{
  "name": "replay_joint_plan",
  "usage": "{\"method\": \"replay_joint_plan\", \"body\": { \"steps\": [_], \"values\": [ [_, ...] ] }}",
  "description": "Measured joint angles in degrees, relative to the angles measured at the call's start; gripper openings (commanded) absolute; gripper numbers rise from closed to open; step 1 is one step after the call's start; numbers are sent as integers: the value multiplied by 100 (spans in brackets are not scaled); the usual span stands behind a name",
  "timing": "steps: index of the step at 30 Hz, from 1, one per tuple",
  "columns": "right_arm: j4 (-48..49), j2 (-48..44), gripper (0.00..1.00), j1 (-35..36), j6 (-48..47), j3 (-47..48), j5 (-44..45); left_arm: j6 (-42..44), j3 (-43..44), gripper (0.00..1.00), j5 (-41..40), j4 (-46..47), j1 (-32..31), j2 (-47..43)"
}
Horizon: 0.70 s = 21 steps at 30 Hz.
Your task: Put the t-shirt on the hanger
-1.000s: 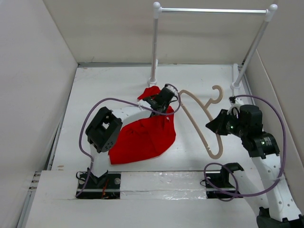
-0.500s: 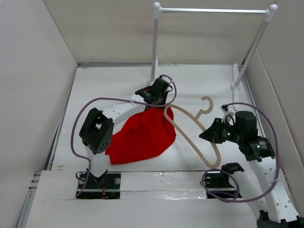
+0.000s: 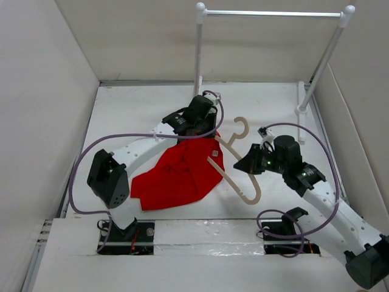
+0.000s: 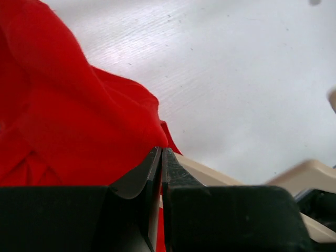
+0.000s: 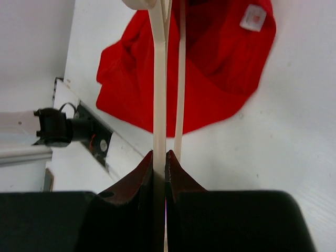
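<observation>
While a rack [image 3: 270, 13] stands at the top, the left gripper [image 4: 161, 152] pinches the t-shirt [image 4: 63, 121], the right gripper [image 5: 159, 155] the hanger [image 5: 157, 79]; the white tag [image 5: 252, 17] is unreadable.

Both arms, the left arm [image 3: 138, 148] and right arm [image 3: 331, 210], are glossy white shells joined by boxy black motor housings [image 3: 109, 181], each trailing a looping lilac cable [image 3: 71, 188] and ending in black wedge-shaped fingers [image 4: 137, 181].

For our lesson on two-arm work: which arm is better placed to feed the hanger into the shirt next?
Right, probably. The right gripper is shut on the hanger, one end by the t-shirt; the left gripper is shut on the t-shirt, holding it.
</observation>
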Motion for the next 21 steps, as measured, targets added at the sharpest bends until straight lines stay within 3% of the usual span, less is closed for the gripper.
{"method": "replay_joint_plan", "body": {
  "steps": [9,16,21],
  "values": [
    [1998,332,0,1537,520,-236,2420,-361,260,0,90,-321,-52,-549],
    [4009,1786,0,1624,407,-256,3252,-682,501,0,81,-557,-66,-1169],
    [4642,2861,0,1808,17,424,3862,-761,643,0,44,-817,-129,-1648]
  ]
}}
